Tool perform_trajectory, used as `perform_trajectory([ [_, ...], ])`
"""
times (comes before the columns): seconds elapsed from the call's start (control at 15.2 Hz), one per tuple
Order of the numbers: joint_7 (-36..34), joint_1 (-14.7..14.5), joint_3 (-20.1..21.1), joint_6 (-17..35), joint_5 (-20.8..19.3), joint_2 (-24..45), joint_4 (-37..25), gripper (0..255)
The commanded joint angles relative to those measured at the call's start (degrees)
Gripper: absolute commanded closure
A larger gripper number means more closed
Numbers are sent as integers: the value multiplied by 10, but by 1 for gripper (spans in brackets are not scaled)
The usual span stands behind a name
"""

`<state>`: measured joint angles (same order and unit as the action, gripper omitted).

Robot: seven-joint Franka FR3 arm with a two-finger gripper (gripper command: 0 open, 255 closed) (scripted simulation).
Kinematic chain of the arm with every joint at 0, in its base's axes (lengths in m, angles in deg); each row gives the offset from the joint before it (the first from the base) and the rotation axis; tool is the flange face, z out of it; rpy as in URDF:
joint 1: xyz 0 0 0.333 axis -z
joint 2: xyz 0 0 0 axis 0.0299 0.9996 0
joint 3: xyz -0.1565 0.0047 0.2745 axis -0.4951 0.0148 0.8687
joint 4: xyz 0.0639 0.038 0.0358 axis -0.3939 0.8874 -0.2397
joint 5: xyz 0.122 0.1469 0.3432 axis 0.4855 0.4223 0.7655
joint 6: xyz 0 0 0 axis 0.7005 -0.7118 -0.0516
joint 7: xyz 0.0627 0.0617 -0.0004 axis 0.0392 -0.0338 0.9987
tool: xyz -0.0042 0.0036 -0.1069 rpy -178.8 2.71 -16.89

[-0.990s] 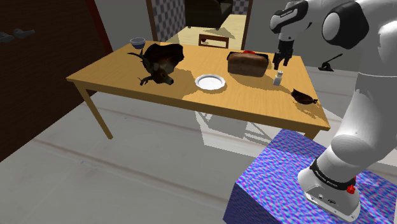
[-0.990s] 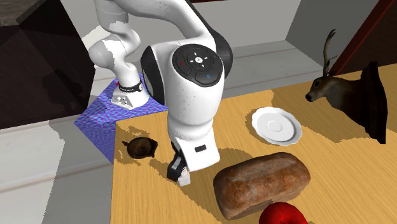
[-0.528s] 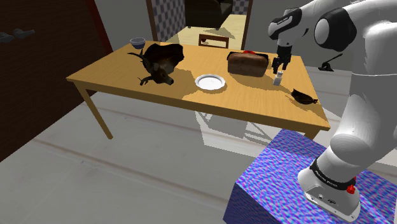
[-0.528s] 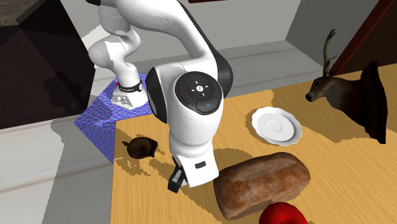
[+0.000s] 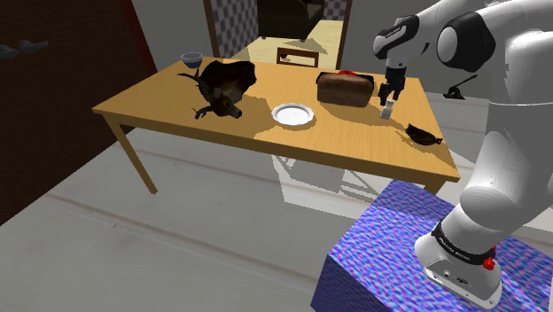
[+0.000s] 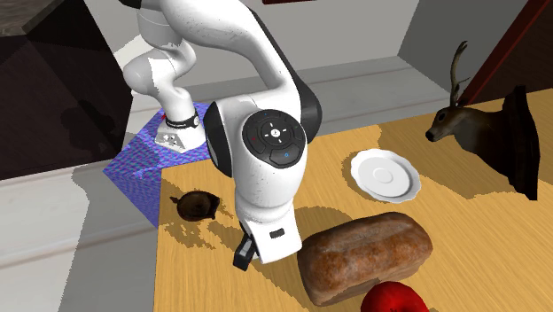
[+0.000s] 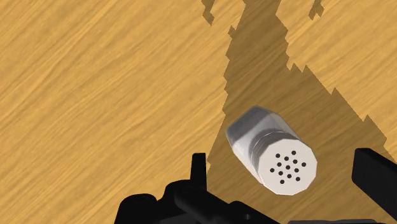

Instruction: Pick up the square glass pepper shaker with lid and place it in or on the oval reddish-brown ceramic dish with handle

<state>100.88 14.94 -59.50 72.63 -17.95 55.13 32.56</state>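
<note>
White robot arm point(image 5: 514, 133) rises from its blue-purple patterned box stand point(image 5: 390, 248) and bends over, wrist pointing down at a light wooden counter point(image 5: 337, 137). The black gripper point(image 7: 286, 164) is open, its fingers point(image 7: 199, 168) on either side of a small clear glass pepper shaker with a white perforated lid point(image 7: 273, 157) without touching it. The shaker stands on the counter just beside a brown bread loaf point(image 5: 345, 89). The dark reddish-brown oval dish with handle point(image 5: 424, 136) sits apart, nearer the stand. Lettering on the arm's base ring is too small to read. A white plate point(image 5: 292, 113) and a mounted deer head point(image 5: 226, 87) share the counter, above a grey floor point(image 5: 177, 248)
</note>
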Motion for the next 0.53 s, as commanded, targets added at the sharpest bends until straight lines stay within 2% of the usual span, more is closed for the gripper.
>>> perform_trajectory([
  [0.0, 0, 0, 0, 0, 0, 0, 0, 0],
  [0.07, 0, 0, 0, 0, 0, 0, 0, 255],
  [0.46, 0, 0, 0, 0, 0, 0, 0, 255],
])
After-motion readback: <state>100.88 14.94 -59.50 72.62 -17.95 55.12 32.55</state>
